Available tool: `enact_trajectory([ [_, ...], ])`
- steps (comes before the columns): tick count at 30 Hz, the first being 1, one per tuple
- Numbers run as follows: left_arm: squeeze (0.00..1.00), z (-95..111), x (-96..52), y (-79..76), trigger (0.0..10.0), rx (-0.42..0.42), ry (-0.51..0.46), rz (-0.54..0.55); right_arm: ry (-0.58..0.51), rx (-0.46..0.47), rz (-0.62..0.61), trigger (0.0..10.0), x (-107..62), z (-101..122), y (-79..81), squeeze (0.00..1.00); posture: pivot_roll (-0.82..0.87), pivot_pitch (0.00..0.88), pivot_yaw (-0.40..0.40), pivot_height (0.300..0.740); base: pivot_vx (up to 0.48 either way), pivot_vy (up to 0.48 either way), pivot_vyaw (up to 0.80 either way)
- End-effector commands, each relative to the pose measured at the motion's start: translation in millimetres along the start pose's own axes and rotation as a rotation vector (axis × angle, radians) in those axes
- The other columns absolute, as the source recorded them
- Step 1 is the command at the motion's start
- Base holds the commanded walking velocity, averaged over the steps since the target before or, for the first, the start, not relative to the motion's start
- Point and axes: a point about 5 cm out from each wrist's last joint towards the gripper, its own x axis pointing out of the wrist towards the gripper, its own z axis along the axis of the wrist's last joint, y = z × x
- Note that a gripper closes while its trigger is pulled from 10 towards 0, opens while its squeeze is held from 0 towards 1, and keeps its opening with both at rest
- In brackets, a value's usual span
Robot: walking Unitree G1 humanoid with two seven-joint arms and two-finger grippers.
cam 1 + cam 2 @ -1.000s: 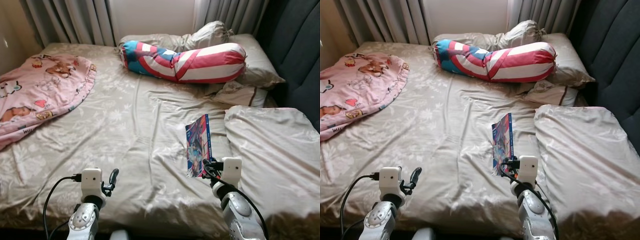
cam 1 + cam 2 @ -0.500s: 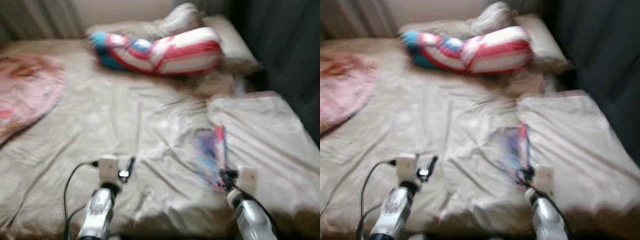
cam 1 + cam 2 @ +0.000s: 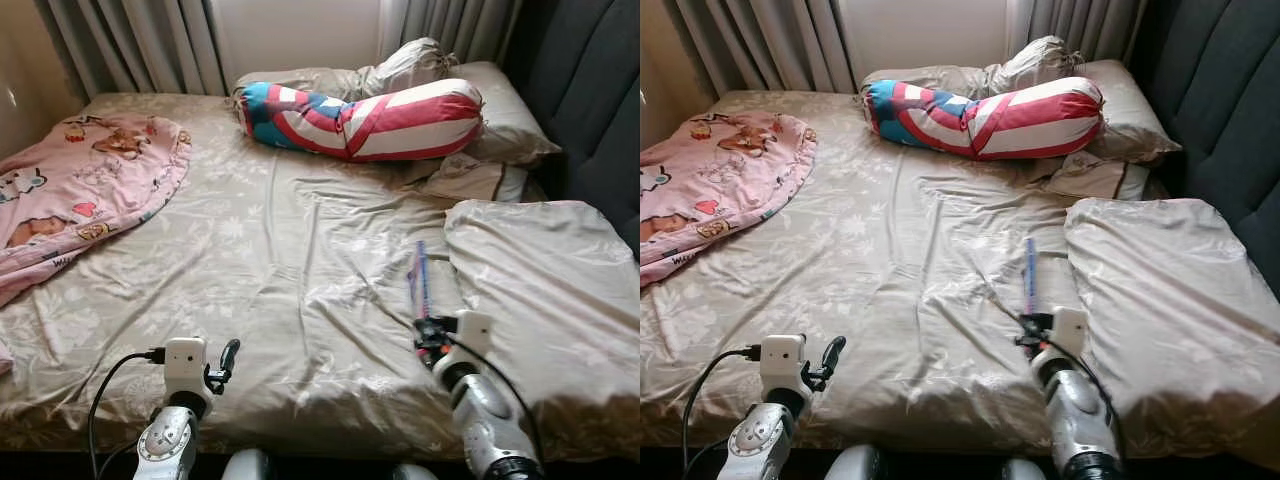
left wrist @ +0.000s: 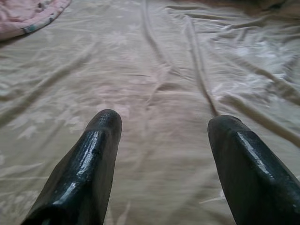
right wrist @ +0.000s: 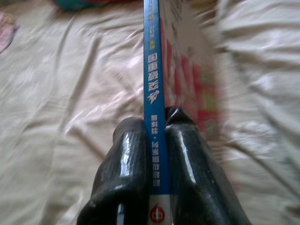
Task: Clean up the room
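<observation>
Nearest, over the near edge of the bed with the wrinkled beige floral sheet (image 3: 270, 260), both arms reach forward. The left gripper (image 4: 161, 154) has its two black fingers spread wide over bare sheet, holding nothing. The right gripper (image 5: 157, 140) is pressed onto the thin blue-spined paperback book (image 5: 157, 70), pinching it at its near end across the spine. The book stands on edge rather than lying flat, and its long axis runs straight out from the fingers toward the far end of the bed, in line with the arm, so it shows as a narrow strip (image 3: 420, 280). It sits just beside the left edge of the flat beige pillow (image 3: 545, 290) by the bed's right edge, and looks lifted clear of the sheet or just grazing it; I cannot tell which. The right arm has the book, and the left is well apart. Farther off, a pink cartoon-printed blanket (image 3: 80, 195) lies bunched at the left edge, and a red, white and blue striped bolster (image 3: 365, 120) lies across the far end.
</observation>
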Motion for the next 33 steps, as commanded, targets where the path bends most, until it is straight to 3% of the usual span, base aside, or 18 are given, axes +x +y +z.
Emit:
enact_trajectory([
  [1, 0.00, 4.0, 2.0, -0.9, 10.0, -0.001, -0.012, -0.005, -0.039, 0.001, 0.048, 10.0, 6.5, 10.6, 10.5, 0.00, -0.09, 0.050, -0.014, 0.647, 0.000, 0.000, 0.00],
  [12, 0.00, 6.3, 1.8, 1.7, 10.0, 0.007, -0.016, -0.010, 0.006, 0.063, 0.095, 10.0, 15.5, 9.8, 15.3, 0.00, -0.07, 0.057, -0.004, 0.647, 0.000, 0.000, 0.00],
  [22, 0.00, 7.2, -2.4, 7.0, 10.0, 0.027, -0.014, -0.015, 0.072, 0.033, 0.073, 10.0, 23.2, 10.5, 15.7, 0.00, -0.03, 0.072, 0.013, 0.647, 0.000, 0.000, 0.00],
  [33, 0.00, 2.6, -15.6, 11.4, 10.0, 0.052, 0.009, -0.032, 0.121, -0.012, -0.009, 10.0, 21.1, 5.6, 3.0, 0.00, 0.00, 0.108, 0.045, 0.647, 0.000, 0.000, 0.00],
])
